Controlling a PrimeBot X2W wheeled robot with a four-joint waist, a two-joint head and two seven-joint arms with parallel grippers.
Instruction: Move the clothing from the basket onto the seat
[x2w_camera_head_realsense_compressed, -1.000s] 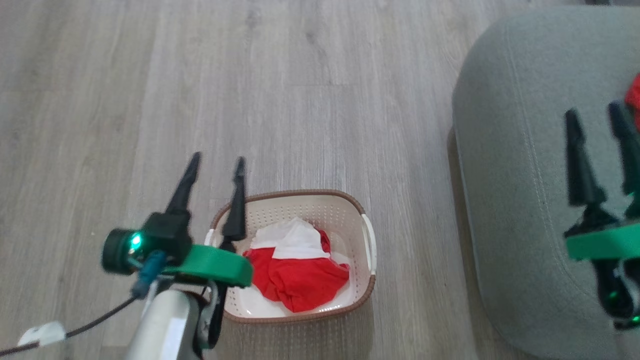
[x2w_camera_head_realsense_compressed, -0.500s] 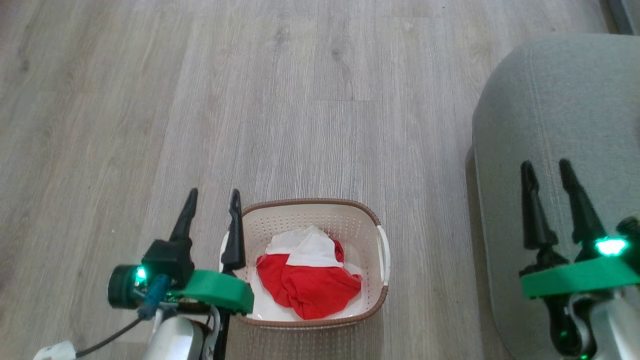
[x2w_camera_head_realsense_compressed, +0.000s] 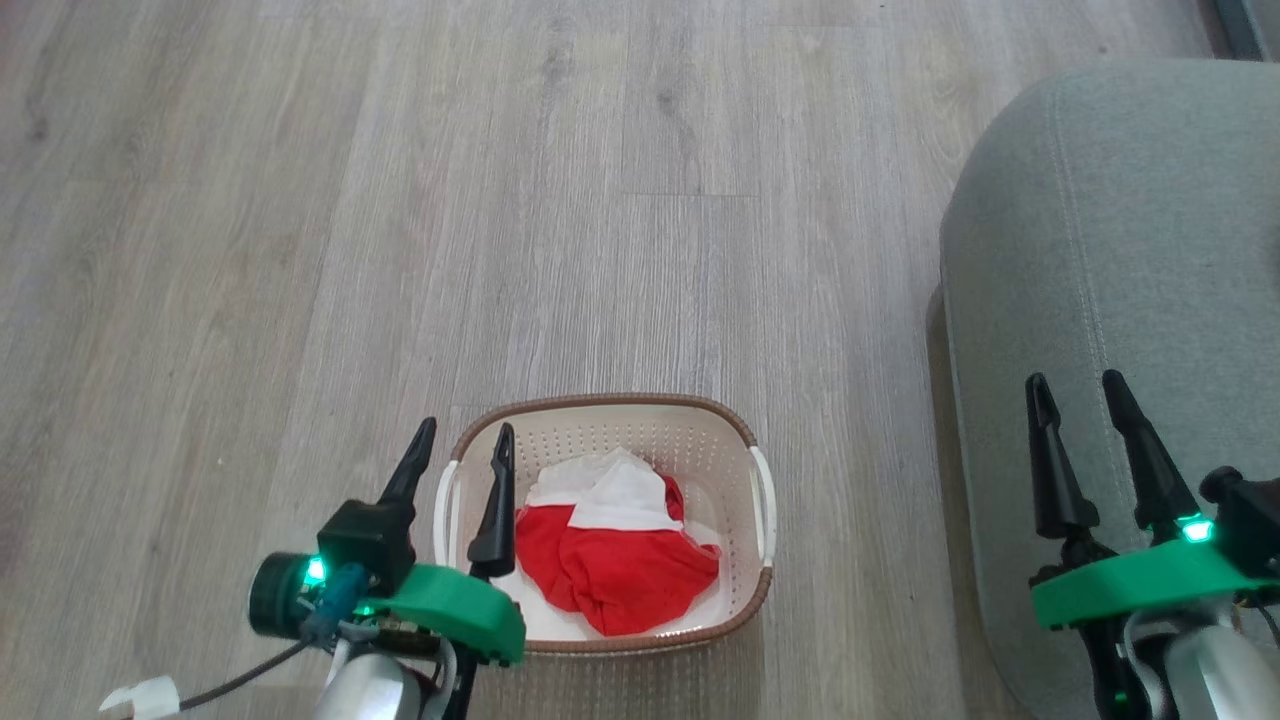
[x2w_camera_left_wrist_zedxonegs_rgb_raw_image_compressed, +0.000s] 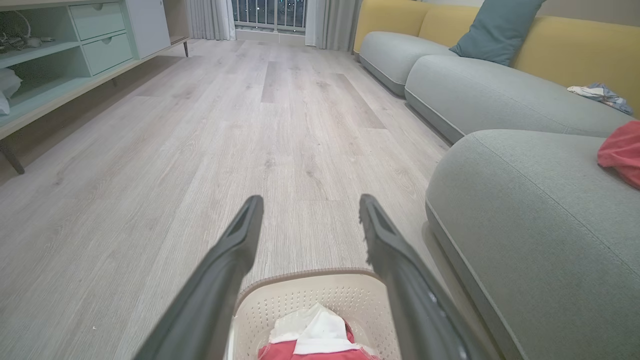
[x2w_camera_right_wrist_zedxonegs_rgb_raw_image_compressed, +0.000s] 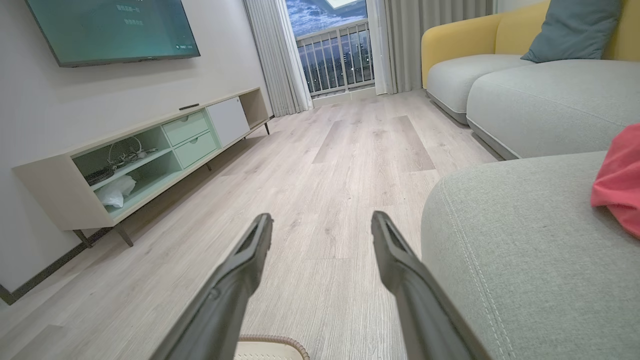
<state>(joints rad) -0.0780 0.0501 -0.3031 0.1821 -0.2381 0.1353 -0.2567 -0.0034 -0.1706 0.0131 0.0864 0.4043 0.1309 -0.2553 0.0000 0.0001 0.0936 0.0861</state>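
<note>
A cream basket (x2w_camera_head_realsense_compressed: 755, 590) with a brown rim sits on the wood floor and holds red and white clothing (x2w_camera_head_realsense_compressed: 610, 550). My left gripper (x2w_camera_head_realsense_compressed: 468, 438) is open over the basket's left handle, nothing between its fingers. My right gripper (x2w_camera_head_realsense_compressed: 1078, 385) is open and empty above the left part of the grey-green seat (x2w_camera_head_realsense_compressed: 1130, 240). In the left wrist view, the left gripper (x2w_camera_left_wrist_zedxonegs_rgb_raw_image_compressed: 308, 201) frames the floor above the basket (x2w_camera_left_wrist_zedxonegs_rgb_raw_image_compressed: 305, 292), with the clothing (x2w_camera_left_wrist_zedxonegs_rgb_raw_image_compressed: 315, 337) at the bottom. A red garment (x2w_camera_left_wrist_zedxonegs_rgb_raw_image_compressed: 621, 152) lies on the seat (x2w_camera_left_wrist_zedxonegs_rgb_raw_image_compressed: 525, 220). The right wrist view shows this red garment (x2w_camera_right_wrist_zedxonegs_rgb_raw_image_compressed: 620, 182) beside the right gripper (x2w_camera_right_wrist_zedxonegs_rgb_raw_image_compressed: 322, 217).
A long low TV cabinet (x2w_camera_right_wrist_zedxonegs_rgb_raw_image_compressed: 130, 160) with shelves and drawers lines the left wall. More sofa sections (x2w_camera_left_wrist_zedxonegs_rgb_raw_image_compressed: 480, 90) with a yellow back and a blue cushion (x2w_camera_left_wrist_zedxonegs_rgb_raw_image_compressed: 495, 27) run along the right. Wood floor (x2w_camera_head_realsense_compressed: 500, 200) lies open ahead of the basket.
The head camera has shifted, so the whole picture moved. My right gripper has drawn back and down from over the seat, and the red garment on the seat has left the head view.
</note>
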